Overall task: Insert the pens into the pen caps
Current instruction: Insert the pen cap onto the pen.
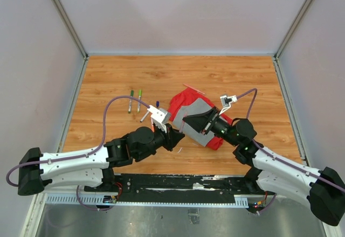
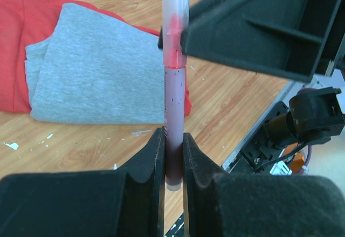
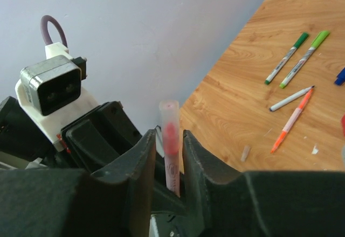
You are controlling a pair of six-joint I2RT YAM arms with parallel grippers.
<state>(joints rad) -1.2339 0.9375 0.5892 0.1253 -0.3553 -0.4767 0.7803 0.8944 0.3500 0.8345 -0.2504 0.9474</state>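
A pen [image 2: 174, 102] with a pale pink barrel stands upright between my left gripper's [image 2: 173, 140] jaws, which are shut on its lower end. A translucent pen cap [image 2: 176, 27] sits over its red tip. My right gripper [image 3: 168, 140] straddles that cap [image 3: 170, 121], with a thin gap on each side. From above, the left gripper [image 1: 173, 138] and right gripper [image 1: 188, 127] meet tip to tip at the front of the table; the held pen is hidden there. Loose on the wood lie two green pens [image 3: 287, 57] [image 3: 304, 59], a white pen [image 3: 291, 98] and an orange pen [image 3: 291, 120].
A red-and-grey cloth [image 1: 197, 119] lies bunched just behind the grippers. A blue pen [image 1: 157, 105] cap lies left of it, near the two green pens [image 1: 135, 100]. A small clear cap [image 3: 245, 153] lies on the wood. Grey walls close in the table on three sides.
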